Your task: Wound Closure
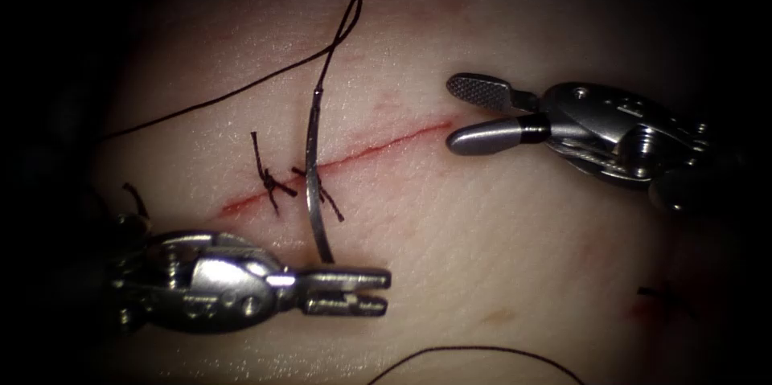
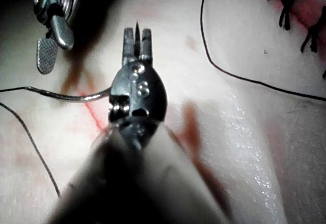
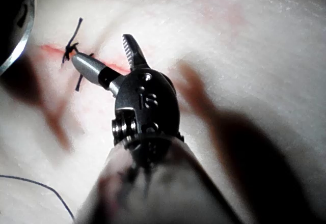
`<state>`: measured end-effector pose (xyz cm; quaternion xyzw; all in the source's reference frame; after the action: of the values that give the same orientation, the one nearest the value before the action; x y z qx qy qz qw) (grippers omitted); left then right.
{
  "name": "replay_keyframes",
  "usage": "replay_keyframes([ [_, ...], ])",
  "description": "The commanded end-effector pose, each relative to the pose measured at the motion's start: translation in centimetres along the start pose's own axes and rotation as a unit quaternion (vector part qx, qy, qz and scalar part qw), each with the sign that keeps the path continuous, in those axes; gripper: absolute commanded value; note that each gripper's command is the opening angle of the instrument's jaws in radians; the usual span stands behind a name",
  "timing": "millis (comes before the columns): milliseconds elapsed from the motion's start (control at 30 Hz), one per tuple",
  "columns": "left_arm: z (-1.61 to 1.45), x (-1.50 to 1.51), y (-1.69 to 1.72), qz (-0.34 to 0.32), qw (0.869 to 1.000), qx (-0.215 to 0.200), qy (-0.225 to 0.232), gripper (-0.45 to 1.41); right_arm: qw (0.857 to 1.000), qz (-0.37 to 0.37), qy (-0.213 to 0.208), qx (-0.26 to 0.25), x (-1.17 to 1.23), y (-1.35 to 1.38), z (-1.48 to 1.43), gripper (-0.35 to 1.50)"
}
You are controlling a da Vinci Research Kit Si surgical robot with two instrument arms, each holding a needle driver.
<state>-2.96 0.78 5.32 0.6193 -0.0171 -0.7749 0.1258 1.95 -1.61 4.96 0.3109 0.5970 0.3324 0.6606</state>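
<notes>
The left tool (image 1: 384, 290) has its jaws a little apart and holds the needle. It sits below the cut (image 1: 378, 146), near the cut's left end. In the left wrist view the left tool (image 2: 138, 36) shows its two thin jaws side by side with a slim gap between them.

The right tool (image 1: 465, 116) has its jaws wide open and holds nothing. Its tips are right at the cut's right end, one jaw above the cut line and one level with it. In the right wrist view the right tool (image 3: 104, 56) is spread wide too, with one jaw tip close to a knot (image 3: 70, 49).

The needle (image 1: 314, 176) is held between the left tool's jaws. The left tool grips it. It lies across the cut, with one end above the cut and the other end below it, in the left tool's jaws. I cannot tell if any part of it goes into the tissue. In the left wrist view the needle (image 2: 71, 96) runs behind the left tool, and its tip shows between the jaws.

The thread (image 1: 241, 89) runs from the needle's upper end, makes a thin loop above the cut, then goes off to the left.

Two knots sit on the cut. One knot (image 1: 269, 180) is just left of the needle. The other (image 1: 320, 190) is right beside the needle. Short cut ends stick out of both.

The cut is a thin red line.
</notes>
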Motion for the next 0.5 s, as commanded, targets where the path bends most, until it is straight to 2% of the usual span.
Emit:
replay_keyframes([
  [33,0.08,-0.05,-0.03,0.006,1.0,0.002,0.001,-0.45,1.0,0.02,-0.001,0.018,-0.07,-0.04,0.13,0.88],
  [267,0.18,-0.07,-0.05,0.028,1.0,-0.003,0.01,-0.45,0.995,0.074,0.0,0.067,-0.11,-0.12,0.27,0.93],
  [500,0.2,-0.14,-0.07,0.035,0.999,-0.008,0.015,-0.45,0.991,0.095,0.001,0.098,-0.09,-0.27,0.36,0.94],
])
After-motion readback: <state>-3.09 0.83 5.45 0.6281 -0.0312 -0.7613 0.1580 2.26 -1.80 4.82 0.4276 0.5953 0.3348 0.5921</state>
